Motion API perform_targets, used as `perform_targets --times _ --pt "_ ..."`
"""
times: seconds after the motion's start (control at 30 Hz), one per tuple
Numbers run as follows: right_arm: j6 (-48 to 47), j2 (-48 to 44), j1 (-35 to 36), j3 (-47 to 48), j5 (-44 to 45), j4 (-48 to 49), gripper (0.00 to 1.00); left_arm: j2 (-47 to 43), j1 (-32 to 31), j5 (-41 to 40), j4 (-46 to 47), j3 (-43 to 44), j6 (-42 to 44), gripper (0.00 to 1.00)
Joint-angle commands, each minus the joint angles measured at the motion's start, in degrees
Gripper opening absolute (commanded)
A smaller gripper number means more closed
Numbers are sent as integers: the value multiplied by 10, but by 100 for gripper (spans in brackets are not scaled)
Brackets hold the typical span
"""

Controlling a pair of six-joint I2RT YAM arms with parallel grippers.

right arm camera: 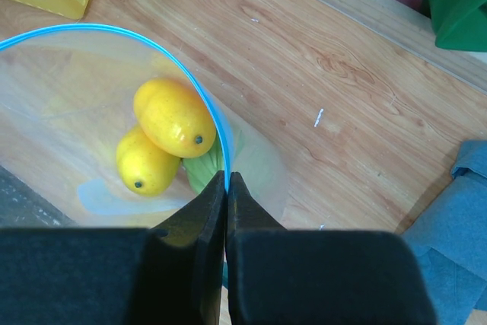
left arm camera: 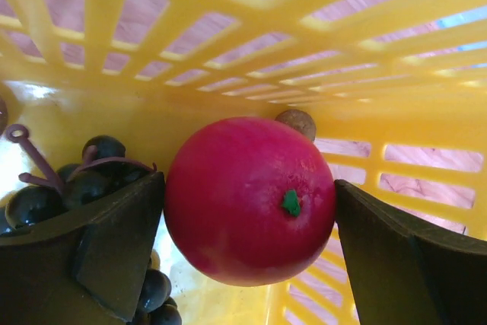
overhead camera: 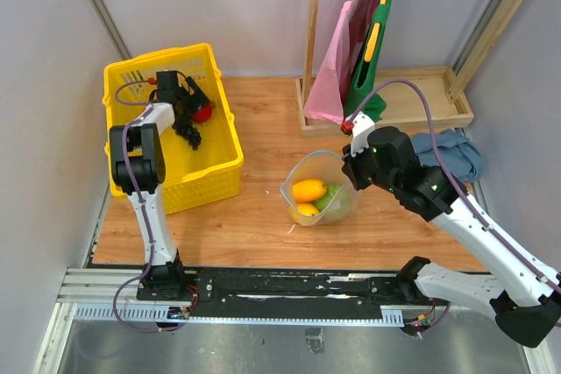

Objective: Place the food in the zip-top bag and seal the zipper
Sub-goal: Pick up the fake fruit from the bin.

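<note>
The clear zip-top bag (overhead camera: pixel 320 188) stands open on the wooden table, holding an orange-yellow mango (overhead camera: pixel 308 190), a yellow piece (overhead camera: pixel 307 209) and a pale green one (overhead camera: pixel 331 199). My right gripper (overhead camera: pixel 352 166) is shut on the bag's blue zipper strip (right arm camera: pixel 217 123) at the rim's right side and holds the mouth open. In the right wrist view the mango (right arm camera: pixel 175 117) and yellow piece (right arm camera: pixel 144 164) lie inside. My left gripper (overhead camera: pixel 191 101) is inside the yellow basket (overhead camera: pixel 131 72), open around a red round fruit (left arm camera: pixel 236 211). The dark grape bunch (left arm camera: pixel 46 195) lies just left of it.
A wooden rack (overhead camera: pixel 412 107) with hanging pink and green bags (overhead camera: pixel 364 32) stands at the back right. A blue cloth (overhead camera: pixel 451 153) lies at the right, behind my right arm. A small brown piece (left arm camera: pixel 296 121) sits behind the red fruit in the basket.
</note>
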Motion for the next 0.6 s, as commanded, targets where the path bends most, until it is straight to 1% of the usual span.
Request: perform_targets --times 0.0,0.13,0.2,0.27,0.37,0.43,0.5,0.57 --pt "-10 5 -9 -6 -6 12 3 29 5 37 17 9 -3 95" --pt "-10 6 -9 -6 -8 12 3 44 5 47 26 11 8 93" --pt "-9 6 -8 -6 -7 13 3 47 5 49 29 12 16 89" --pt "-8 6 -8 -8 -7 12 3 44 5 53 32 8 25 82" --pt "-6 4 -8 -8 -10 12 3 27 5 63 40 -4 34 68" --pt "-5 4 -8 -8 -13 12 3 5 5 65 46 -18 41 60" --pt "-5 3 -9 -9 -15 12 3 -20 5 62 48 -35 47 49" --pt "-4 2 -9 -8 -15 11 3 -51 5 58 50 -57 50 43"
